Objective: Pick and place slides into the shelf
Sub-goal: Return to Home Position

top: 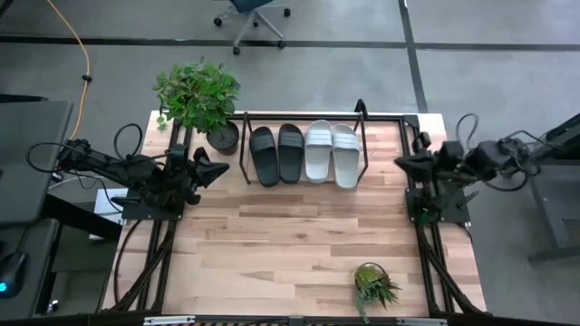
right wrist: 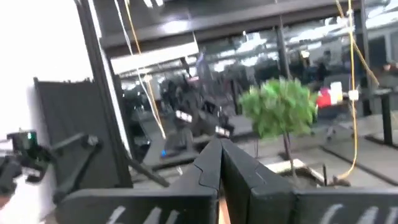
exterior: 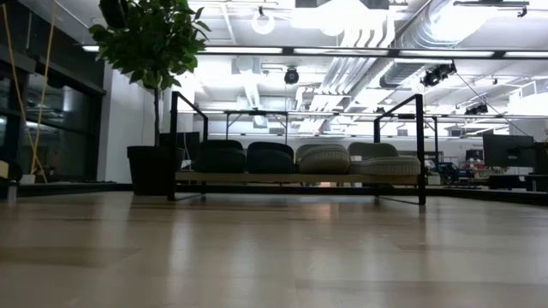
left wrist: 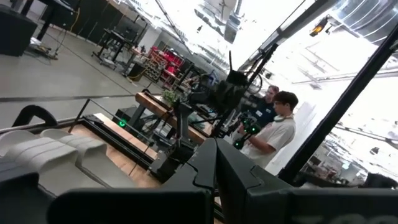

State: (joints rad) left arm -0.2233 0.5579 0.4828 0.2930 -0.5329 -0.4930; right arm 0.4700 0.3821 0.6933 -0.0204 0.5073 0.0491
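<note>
Footwear first: two black rubber slides [top: 265,156] and two light grey rubber slides [top: 319,150] lie side by side on the low black metal-tube shelf with a light wood base [top: 299,115], black pair toward the left arm, grey pair toward the right. Each sandal's long axis runs from the far edge of the table toward the near one, square to the shelf's length. In the low view all four sit level on the board, neighbours touching or nearly so, none overhanging that I can see. The shelf stands at the far middle of the pale wooden tabletop [top: 299,244].

The shelf sits between the two tools. The left gripper [top: 224,169] hangs just off the shelf's left end, nearer the black pair; the right gripper [top: 400,163] is off the right end, nearer the grey pair, with a wider gap. Both wrist views show the dark fingers pressed together tip to tip, nothing between them and nothing touched.

With no sandal left on the bare table, the job looks finished; what remains, I judge, is for the left arm to stay about where it is and the right gripper to come a little inward, toward the shelf end. A leafy green potted plant [top: 198,95] stands close by the left arm, worth clearing
</note>
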